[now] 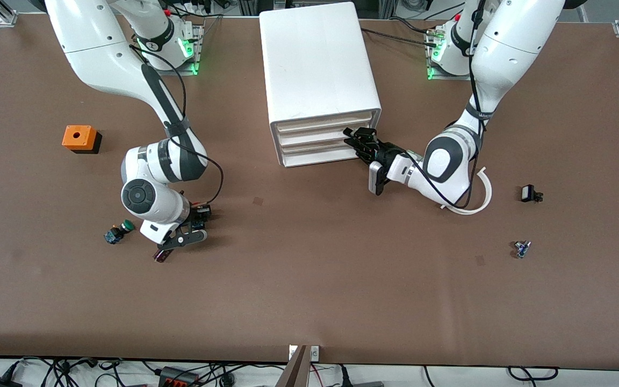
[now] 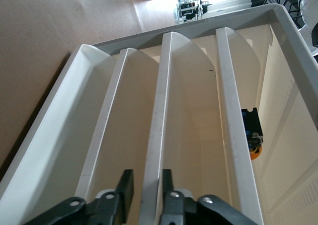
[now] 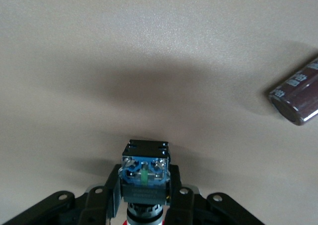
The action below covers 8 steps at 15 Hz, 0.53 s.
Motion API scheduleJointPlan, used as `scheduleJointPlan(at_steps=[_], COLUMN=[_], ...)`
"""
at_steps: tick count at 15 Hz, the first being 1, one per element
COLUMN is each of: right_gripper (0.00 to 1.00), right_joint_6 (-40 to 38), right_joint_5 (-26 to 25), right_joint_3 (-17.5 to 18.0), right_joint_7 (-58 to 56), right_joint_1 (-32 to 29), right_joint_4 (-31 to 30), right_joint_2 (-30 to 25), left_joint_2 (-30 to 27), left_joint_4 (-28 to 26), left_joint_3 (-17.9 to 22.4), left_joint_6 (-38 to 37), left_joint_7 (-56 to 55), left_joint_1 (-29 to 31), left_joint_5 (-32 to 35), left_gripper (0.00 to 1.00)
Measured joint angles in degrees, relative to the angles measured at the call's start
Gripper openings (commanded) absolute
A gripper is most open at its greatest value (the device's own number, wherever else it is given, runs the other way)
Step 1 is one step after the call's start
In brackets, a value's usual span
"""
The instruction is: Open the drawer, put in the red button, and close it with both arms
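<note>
Right tool (image 3: 144, 205) is clamped on the red button (image 3: 144, 178) above the table (image 1: 309, 279)—ready for carrying; left tool (image 2: 146, 195) pinches a drawer front (image 2: 154, 135) to pull it open.

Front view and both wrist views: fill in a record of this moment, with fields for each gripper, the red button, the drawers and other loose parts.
Left gripper: at a drawer lip on the front of the white cabinet
Right gripper: shut on the red button, over the table
Drawers: all look closed in the front view
Green button: on the table beside the right gripper
Orange box: toward the right arm's end, farther from the front camera than the green button
Task stage: button held, drawer not yet open
</note>
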Motion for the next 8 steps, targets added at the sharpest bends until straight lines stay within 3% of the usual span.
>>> scheduleJointPlan(at_steps=[4, 8], right_gripper=[0.0, 0.0], right_joint_6=[-1.5, -13.4], right_joint_5=[0.0, 0.0], right_joint_3=[-0.3, -0.4], right_joint_7=[0.0, 0.0], right_joint_1=[0.0, 0.1], right_joint_4=[2.3, 14.3], right_joint_2=[0.0, -0.7], left_joint_2=[-0.1, 1.9], left_joint_4=[0.5, 5.5], left_joint_3=[0.1, 1.9], left_joint_6=[0.9, 1.8], left_joint_7=[1.5, 1.5], left_joint_1=[0.0, 0.3], left_joint_5=[0.0, 0.1], left_gripper=[0.01, 0.02])
